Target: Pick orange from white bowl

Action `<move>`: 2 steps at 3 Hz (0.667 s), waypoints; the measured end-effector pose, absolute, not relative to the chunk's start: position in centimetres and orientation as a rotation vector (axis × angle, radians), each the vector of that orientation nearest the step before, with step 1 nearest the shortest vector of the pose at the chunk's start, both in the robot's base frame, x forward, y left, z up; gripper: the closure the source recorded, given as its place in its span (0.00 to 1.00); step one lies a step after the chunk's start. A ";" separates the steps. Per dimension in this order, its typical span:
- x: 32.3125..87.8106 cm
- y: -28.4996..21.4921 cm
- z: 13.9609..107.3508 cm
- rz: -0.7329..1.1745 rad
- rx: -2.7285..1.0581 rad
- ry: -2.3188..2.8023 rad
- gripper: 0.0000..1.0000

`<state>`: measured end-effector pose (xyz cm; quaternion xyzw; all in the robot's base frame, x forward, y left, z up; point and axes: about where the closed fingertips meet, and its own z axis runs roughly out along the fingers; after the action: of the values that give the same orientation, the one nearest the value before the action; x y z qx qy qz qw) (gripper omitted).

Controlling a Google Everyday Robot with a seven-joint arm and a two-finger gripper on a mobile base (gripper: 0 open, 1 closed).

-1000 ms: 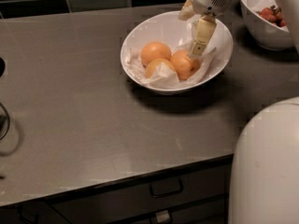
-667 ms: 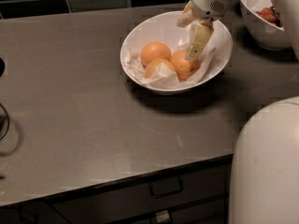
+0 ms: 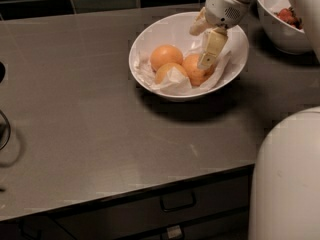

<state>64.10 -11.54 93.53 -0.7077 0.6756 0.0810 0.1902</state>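
Orange pickup at the white bowl (image 3: 170, 30), toward the far right corner of the desk (image 3: 90, 129).

The end effector (image 3: 207, 59) hangs inside the white bowl with its tip right against the top of the orange (image 3: 191, 71), the rightmost of three fruits lying on crumpled paper (image 3: 172, 80). The end effector is spread, and nothing shows the orange lifted. The other two oranges (image 3: 166, 55) sit just beside it on the left, and a smaller bowl (image 3: 282, 34) of red fruit stands nearer the corner. The orange is likely firm and fairly heavy, with a round, smooth skin that could roll or slip out of a shallow pinch. It is probably best taken from above, across its widest middle. The soft paper could get caught in the grip, and the close neighbours leave little room on the left.
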 end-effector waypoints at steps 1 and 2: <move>63.8 -11.6 93.0 0.251 -1.983 1.909 0.25; 63.5 -11.6 92.5 0.276 -1.986 1.916 0.26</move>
<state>63.54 -11.59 92.49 -0.7040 0.6791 0.0979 0.1832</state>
